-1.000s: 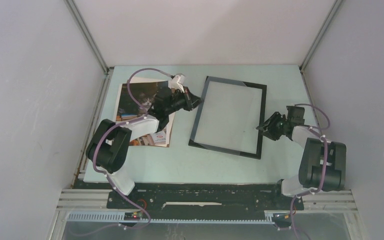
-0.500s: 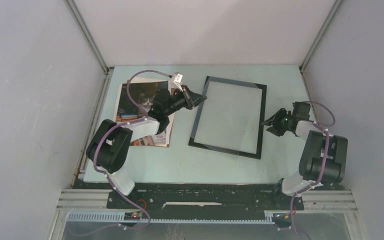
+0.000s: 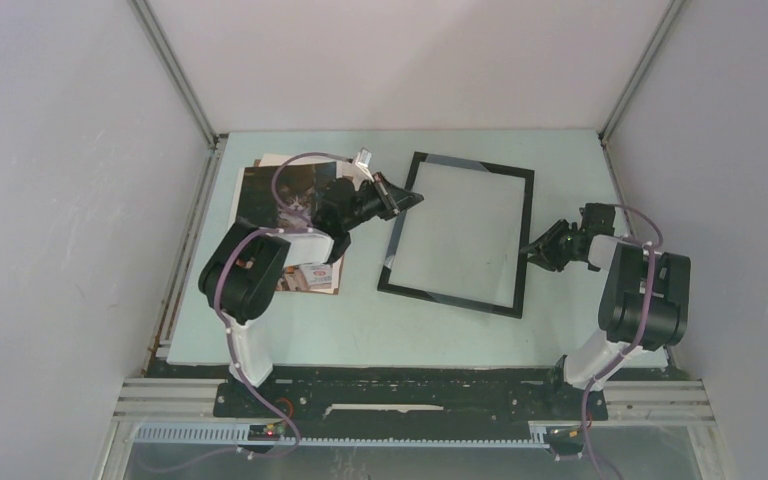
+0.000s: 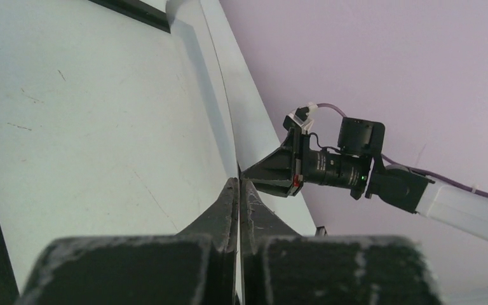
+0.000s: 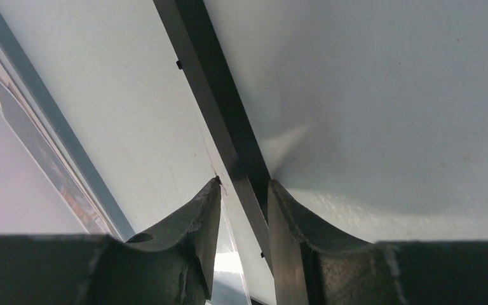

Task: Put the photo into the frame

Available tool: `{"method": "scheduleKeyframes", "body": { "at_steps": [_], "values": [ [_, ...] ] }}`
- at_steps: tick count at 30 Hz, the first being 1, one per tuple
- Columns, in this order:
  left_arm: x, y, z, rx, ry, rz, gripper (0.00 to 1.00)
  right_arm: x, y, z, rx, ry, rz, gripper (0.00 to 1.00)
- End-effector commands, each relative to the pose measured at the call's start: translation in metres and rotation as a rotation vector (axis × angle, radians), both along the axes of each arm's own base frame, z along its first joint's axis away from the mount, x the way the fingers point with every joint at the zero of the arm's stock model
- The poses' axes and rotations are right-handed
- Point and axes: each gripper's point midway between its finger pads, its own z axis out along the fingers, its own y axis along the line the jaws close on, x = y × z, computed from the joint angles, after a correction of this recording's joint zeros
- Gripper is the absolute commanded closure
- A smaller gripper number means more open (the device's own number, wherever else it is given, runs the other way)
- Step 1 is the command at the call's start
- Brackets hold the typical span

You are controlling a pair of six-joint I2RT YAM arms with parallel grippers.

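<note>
**Left pincer** (image 3: 412, 200) (image 4: 238, 184): fingers pressed flat together with no gap, and the edge of a thin clear sheet between them. The tip sits over the frame (image 3: 460, 235) (image 5: 210, 70) near its far left corner. It is well above the rail and does not touch it.

**Right pincer** (image 3: 536, 250) (image 5: 244, 184): narrow opening, with one finger on either side of the frame's right-hand black edge. The edge fills most of the gap. The contact lines are blurred, so I cannot tell whether the fingers press on it.

**The frame:** black and thin-edged with a pale interior. It lies flat and slightly askew on the tabletop (image 3: 360, 320), between the two pincers.

**The photo** (image 3: 260, 205): flat on the tabletop, left of the frame and apart from it. The left arm crosses it and hides its middle and right side. The dark far end with a pale grey figure shows, and a scrap of the coloured near end shows below the arm.

**Tan sheet** (image 3: 270, 160): only a sliver shows beyond the photo's far edge. The rest is covered and hard to make out.
</note>
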Motion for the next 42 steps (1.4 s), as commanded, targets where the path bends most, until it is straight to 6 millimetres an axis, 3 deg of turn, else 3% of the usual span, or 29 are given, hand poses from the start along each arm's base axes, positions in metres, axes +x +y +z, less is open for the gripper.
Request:
{"method": "scheduleKeyframes", "body": {
  "at_steps": [1, 21, 42],
  "values": [
    [0.014, -0.011, 0.041, -0.096, -0.069, 0.003, 1.00, 0.017, 0.001, 0.012, -0.002, -0.061, 0.021, 0.60],
    [0.043, -0.019, 0.011, -0.173, 0.109, 0.075, 1.00, 0.021, 0.010, 0.008, 0.025, -0.065, 0.040, 0.67],
    [0.065, -0.031, 0.001, -0.143, 0.116, 0.060, 1.00, 0.023, 0.011, 0.009, 0.028, -0.070, 0.050, 0.68]
  ]
}}
